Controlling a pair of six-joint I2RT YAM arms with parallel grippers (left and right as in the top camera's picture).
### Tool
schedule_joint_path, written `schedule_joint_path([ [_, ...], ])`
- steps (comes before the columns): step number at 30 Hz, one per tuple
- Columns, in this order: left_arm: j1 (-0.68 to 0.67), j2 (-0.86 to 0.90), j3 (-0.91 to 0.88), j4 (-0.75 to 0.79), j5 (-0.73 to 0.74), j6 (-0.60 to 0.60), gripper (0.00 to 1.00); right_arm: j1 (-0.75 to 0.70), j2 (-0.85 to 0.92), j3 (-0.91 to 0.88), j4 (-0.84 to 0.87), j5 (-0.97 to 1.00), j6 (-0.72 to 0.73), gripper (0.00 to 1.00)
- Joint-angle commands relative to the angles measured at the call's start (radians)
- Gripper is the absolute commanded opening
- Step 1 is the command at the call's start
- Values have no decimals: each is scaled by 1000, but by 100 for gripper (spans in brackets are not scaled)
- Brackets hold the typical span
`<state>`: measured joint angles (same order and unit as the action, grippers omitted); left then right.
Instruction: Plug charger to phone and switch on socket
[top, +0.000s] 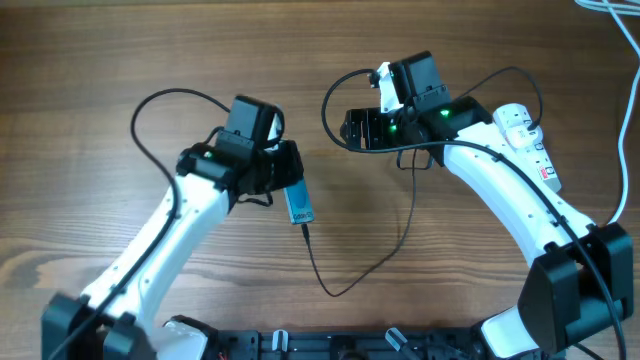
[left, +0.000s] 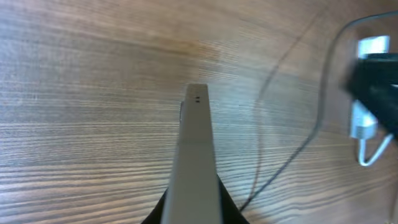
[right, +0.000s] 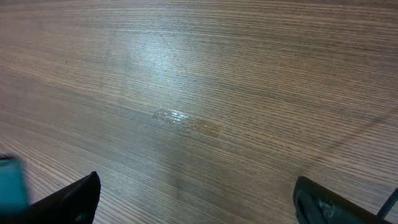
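Your left claw (top: 288, 190) is clenched on the phone (top: 299, 204), near the middle of the bench (top: 100, 60). The charger (top: 330, 288) meets the phone's lower end, its black cable looping toward the near edge. Your right claw (right: 205, 205) hangs released over bare wood. The socket (top: 525, 135) lies by the right edge.

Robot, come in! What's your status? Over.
Left gripper shut on phone. Right gripper open, empty. Cable reaches phone's end; socket partly under right arm.
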<state>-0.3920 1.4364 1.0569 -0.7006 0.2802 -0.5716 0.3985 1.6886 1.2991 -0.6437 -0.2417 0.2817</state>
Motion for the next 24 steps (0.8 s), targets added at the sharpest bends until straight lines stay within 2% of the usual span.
schedule_joint_path([
  [1,-6,92,-6,15,-23,-25,4,2,3,17,-1,18,-16,100],
  [12,-5,161,-6,84,-24,-24,4,2,3,17,-1,18,-16,100],
  [15,-6,163,-6,84,-7,-19,4,2,3,17,74,6,101,100],
  [17,-5,163,-6,101,45,12,4,2,2,17,42,-43,73,100],
  [18,2,163,-6,140,154,77,4,2,2,17,26,-166,-1,100],
  [20,40,163,-6,215,425,174,4,1,2,17,-13,-589,-294,98],
  [21,76,163,-6,255,542,176,4,-2,2,17,-34,-718,-367,94],
  [24,177,163,-6,407,868,175,4,-6,2,17,-60,-785,-387,86],
])
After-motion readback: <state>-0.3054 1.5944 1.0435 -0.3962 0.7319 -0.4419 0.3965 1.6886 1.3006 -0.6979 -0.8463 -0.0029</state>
